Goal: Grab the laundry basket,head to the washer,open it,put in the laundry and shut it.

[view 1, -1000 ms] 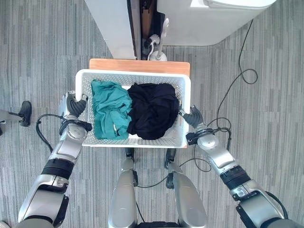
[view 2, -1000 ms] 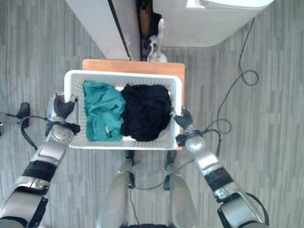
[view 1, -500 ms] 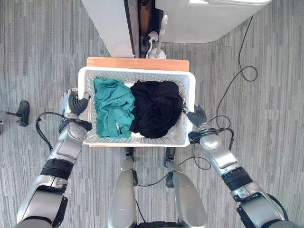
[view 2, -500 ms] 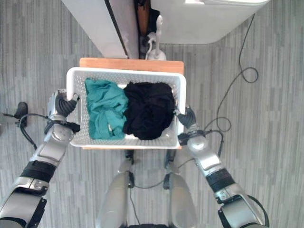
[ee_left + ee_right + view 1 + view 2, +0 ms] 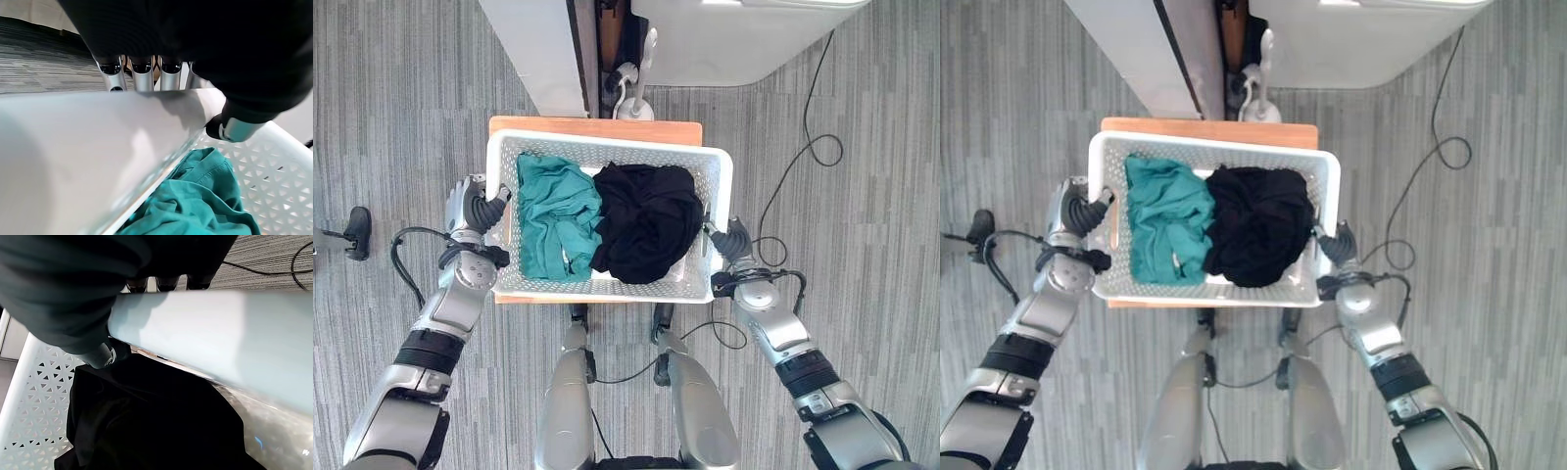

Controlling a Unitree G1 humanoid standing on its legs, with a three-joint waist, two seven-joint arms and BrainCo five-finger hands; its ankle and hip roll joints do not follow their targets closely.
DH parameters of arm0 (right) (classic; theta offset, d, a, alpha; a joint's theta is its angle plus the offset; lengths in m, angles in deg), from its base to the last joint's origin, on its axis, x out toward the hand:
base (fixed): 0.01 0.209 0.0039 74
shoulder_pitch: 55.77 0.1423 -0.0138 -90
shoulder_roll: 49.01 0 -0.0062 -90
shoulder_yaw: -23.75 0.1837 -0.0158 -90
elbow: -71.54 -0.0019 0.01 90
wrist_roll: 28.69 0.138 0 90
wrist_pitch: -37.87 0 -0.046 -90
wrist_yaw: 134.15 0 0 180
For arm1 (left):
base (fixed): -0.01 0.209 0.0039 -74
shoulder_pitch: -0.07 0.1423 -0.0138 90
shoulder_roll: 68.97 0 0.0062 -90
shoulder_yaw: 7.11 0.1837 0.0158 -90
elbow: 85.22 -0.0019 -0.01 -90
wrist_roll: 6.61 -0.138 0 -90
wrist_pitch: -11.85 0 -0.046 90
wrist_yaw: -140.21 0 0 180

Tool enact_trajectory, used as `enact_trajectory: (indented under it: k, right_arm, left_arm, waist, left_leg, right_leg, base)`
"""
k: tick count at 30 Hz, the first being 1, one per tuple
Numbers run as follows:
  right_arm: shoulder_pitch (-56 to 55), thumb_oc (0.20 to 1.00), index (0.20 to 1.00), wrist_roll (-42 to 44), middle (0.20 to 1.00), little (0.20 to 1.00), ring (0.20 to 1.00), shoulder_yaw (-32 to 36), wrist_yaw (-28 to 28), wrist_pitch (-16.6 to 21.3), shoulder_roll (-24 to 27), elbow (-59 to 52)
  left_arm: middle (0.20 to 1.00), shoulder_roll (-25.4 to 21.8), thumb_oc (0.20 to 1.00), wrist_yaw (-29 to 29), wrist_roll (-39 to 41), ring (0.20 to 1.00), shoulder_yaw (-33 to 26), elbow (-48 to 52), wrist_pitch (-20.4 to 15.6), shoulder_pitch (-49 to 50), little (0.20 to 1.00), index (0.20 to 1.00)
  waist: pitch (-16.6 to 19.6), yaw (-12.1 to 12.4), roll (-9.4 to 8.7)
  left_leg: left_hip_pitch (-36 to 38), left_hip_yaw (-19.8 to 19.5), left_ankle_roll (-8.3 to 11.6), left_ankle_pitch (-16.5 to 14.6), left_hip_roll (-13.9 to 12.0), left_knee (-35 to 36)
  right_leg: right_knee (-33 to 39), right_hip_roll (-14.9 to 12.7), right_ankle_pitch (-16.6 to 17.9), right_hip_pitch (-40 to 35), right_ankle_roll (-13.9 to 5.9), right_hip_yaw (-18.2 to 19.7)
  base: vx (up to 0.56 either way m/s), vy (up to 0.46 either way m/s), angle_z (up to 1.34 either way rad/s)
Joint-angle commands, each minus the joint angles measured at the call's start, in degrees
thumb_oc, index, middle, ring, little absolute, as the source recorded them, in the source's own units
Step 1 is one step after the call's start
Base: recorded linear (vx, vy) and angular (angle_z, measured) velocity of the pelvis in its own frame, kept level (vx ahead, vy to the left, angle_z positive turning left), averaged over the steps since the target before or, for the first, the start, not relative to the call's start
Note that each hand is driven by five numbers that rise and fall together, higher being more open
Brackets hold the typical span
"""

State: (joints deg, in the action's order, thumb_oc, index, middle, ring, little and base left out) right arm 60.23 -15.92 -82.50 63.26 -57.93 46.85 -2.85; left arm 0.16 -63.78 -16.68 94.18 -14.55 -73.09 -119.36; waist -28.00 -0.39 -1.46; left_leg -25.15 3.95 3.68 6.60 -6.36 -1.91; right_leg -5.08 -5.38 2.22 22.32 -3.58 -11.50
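Laundry basket [image 5: 720, 186] gripped at 9 and 3 o'clock rims by left hand [image 5: 470, 211] and right hand [image 5: 734, 240], fingers curled over; shift level across tabletop [image 5: 597, 128].

basket [image 5: 710, 176]: you've got white plastic, triangle-hole lattice walls
left garment [image 5: 553, 215]: you see plain teal-green
right garment [image 5: 646, 220]: plain black
tabletop [image 5: 597, 128]: orange-brown wood, showing at its far edge
floor [image 5: 401, 108]: you see grey carpet, streaky stripe pattern
cabinets [image 5: 734, 39]: white
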Motion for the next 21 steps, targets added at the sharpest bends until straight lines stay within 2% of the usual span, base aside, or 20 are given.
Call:
enact_trajectory:
  k: [1,11,15,21]
  right_arm:
    - [0.05,0.2,0.2,2.17,0.2,0.2,0.2,-0.2,-0.78,6.47,-1.74,-7.1]
    - [-0.24,0.2,0.2,3.14,0.2,0.2,0.2,2.25,0.01,7.31,-0.4,-10.9]
    - [-0.05,0.2,0.2,4.58,0.2,0.2,0.2,3.86,0.55,7.35,0.8,-12.39]
    - [1.81,0.2,0.2,7.72,0.2,0.2,0.2,5.63,-0.05,6.81,5.62,-13.63]
  left_arm:
    - [0.2,-1.91,0.2,-0.47,-0.5,0.2,-0.93,6.71,-6.28,-0.35,0.2,0.2]
    - [0.2,-2.15,0.2,0.53,-2.24,0.2,-0.56,7.63,-6.51,-1.1,0.2,0.2]
    - [0.2,-1.57,0.2,1.41,-2.45,0.2,1.32,7.22,-6.38,-3.36,0.2,0.2]
    - [0.2,-0.64,0.2,3.93,-1.61,0.2,6.62,5.56,-6.35,-8.16,0.2,0.2]
  waist:
    - [3.63,0.23,-2.06]
    - [4.39,-0.16,-2.35]
    - [5.3,-0.64,-2.81]
    - [6.67,-1.25,-3.67]
  left_leg:
    - [-2.55,-3.66,0.71,-10.18,-1.79,-9.26]
    - [-1.81,-3.63,0.74,-10.58,-2.11,-9.32]
    - [-0.6,-3.65,0.86,-10.78,-2.34,-9.03]
    - [2.17,-3.82,1.0,-11.19,-2.94,-8.44]
  right_leg:
    - [-1.01,-7.64,-1.13,0.36,-4.24,1.03]
    - [-1.12,-7.38,-1.37,0.01,-4.2,1.25]
    - [-1.2,-7.24,-1.75,-1.04,-4.2,1.37]
    - [-1.59,-6.75,-2.39,-3.02,-4.23,1.61]
  base:
    - [0.0,0.0,0.0]
    - [0.0,0.0,0.0]
    - [0.0,0.0,0.0]
    - [0.01,-0.012,0.0]
